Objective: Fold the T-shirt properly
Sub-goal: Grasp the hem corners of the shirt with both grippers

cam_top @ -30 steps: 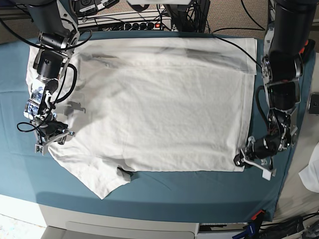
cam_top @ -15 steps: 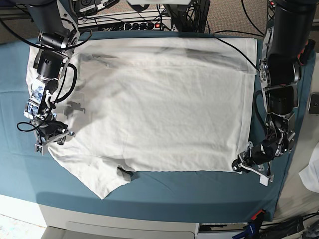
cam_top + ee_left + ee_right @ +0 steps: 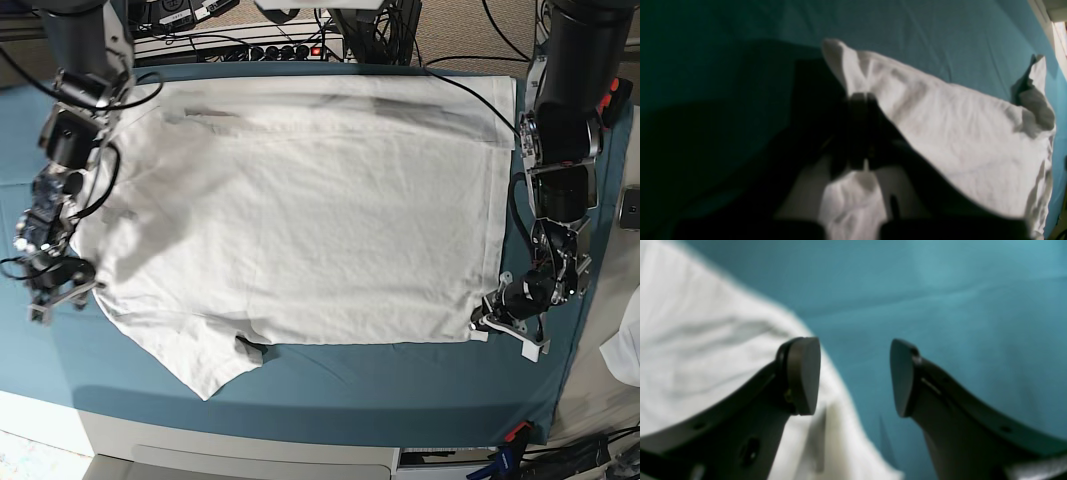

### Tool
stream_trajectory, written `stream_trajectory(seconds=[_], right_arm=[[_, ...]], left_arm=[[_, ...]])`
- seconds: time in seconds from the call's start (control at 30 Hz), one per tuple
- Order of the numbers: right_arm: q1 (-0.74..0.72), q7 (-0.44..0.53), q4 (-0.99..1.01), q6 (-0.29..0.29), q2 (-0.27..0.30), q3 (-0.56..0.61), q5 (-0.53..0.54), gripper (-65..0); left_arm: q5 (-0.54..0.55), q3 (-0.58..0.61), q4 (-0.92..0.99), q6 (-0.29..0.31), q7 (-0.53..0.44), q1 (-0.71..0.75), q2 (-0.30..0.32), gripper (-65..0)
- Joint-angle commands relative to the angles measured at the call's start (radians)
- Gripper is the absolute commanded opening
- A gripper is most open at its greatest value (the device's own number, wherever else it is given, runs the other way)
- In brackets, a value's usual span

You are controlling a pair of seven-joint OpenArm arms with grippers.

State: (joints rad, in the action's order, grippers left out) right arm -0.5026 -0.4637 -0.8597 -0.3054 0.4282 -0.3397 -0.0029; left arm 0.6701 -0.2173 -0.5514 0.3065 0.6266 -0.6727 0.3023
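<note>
— Shirt status first: where's your T-shirt (image 3: pixel 320 210)?

— You have it spread flat across the teal table cloth (image 3: pixel 360 385), hem edge on the base view's right, one sleeve hanging toward the near-left corner.

— Your left gripper (image 3: pixel 497 322)?

— You've got it clamped on the T-shirt at the near hem corner. Your left wrist view shows the dark fingers (image 3: pixel 858 133) pressed together with white fabric bunched between them.

— And your right gripper (image 3: pixel 855 376)?

— Your jaws stand wide apart, holding nothing. One fingertip (image 3: pixel 803 373) sits over the shirt's edge, the other over bare teal cloth. In the base view it's at the shirt's left edge, by the sleeve.
</note>
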Motion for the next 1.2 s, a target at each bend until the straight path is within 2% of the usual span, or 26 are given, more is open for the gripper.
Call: stream_trajectory(seconds=[0.0, 0.1, 0.3, 0.4, 0.7, 0.83, 1.03, 1.07, 1.1, 1.17], right_arm=[[-0.041, 0.019, 0.012, 0.003, 0.023, -0.002, 0.006, -31.5], [-0.09, 0.046, 0.128, 0.002, 0.045, -0.002, 0.046, -31.5], [-0.176, 0.113, 0.325, -0.047, 0.048, -0.002, 0.067, -31.5], [-0.198, 0.117, 0.383, -0.054, 0.047, -0.002, 0.098, -31.5], [-0.195, 0.109, 0.397, -0.07, -0.017, -0.002, 0.111, -31.5], [-0.195, 0.132, 0.397, -0.069, -0.05, -0.002, 0.075, -31.5], [-0.195, 0.159, 0.397, -0.053, -0.051, -0.002, 0.054, -31.6], [-0.195, 0.168, 0.397, -0.042, -0.048, -0.002, 0.053, -32.2], [-0.193, 0.176, 0.397, -0.036, -0.046, -0.002, 0.05, -35.7], [-0.19, 0.184, 0.397, -0.036, -0.042, -0.002, 0.021, -49.7]], left_arm=[[0.014, -0.001, -0.015, 0.008, -0.014, -0.034, 0.016, -65.0], [0.014, -0.001, -0.015, 0.009, -0.014, -0.034, 0.016, -65.0], [0.014, -0.001, -0.015, 0.01, -0.014, -0.034, 0.016, -65.0], [0.013, -0.001, -0.015, 0.035, -0.014, -0.034, 0.016, -65.0], [0.014, -0.001, -0.015, 0.035, -0.014, -0.034, 0.016, -65.0], [0.013, -0.001, -0.015, 0.035, -0.014, -0.034, 0.016, -65.0], [0.013, -0.001, -0.015, 0.035, -0.014, -0.034, 0.016, -65.0], [0.013, -0.001, -0.015, 0.035, -0.014, -0.034, 0.016, -65.0], [0.013, -0.001, -0.015, 0.035, -0.014, -0.034, 0.016, -65.0], [0.014, -0.001, -0.015, 0.035, -0.012, -0.034, 0.016, -65.0]])
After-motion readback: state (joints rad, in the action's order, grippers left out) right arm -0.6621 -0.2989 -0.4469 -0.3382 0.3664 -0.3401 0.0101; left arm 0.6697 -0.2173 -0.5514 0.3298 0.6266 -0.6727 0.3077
